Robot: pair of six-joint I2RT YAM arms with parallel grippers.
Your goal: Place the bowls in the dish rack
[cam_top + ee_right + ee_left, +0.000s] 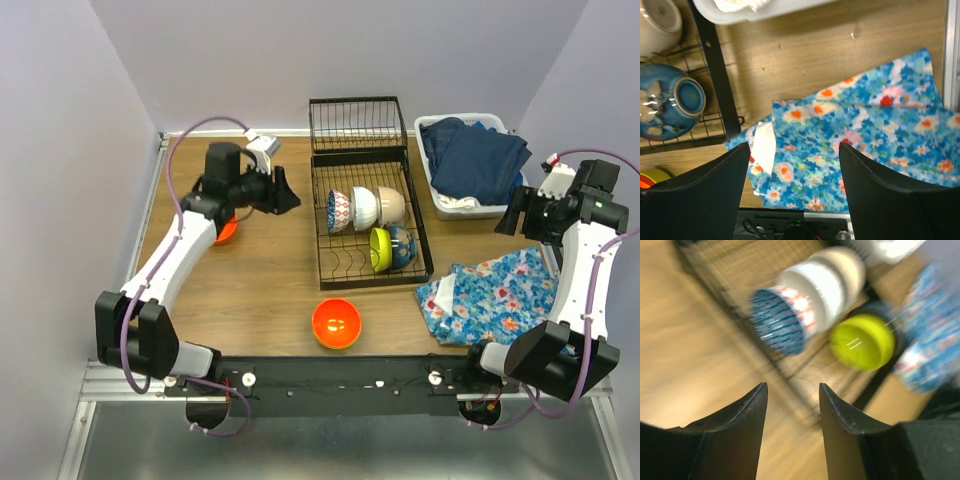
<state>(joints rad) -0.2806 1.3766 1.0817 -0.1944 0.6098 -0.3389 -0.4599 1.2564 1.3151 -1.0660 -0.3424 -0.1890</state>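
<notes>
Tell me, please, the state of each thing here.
left gripper: open, empty
right gripper: open, empty
dish rack: holds five bowls on edge
near orange bowl: on the table, mouth up
far orange bowl: half hidden under the left arm
white tub: holds dark cloth

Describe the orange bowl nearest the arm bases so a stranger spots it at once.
Find the black wire dish rack at the centre of the table. Just before its near end sits an orange bowl, alone and open side up. The other orange bowl is far left, half hidden under the left arm.
</notes>
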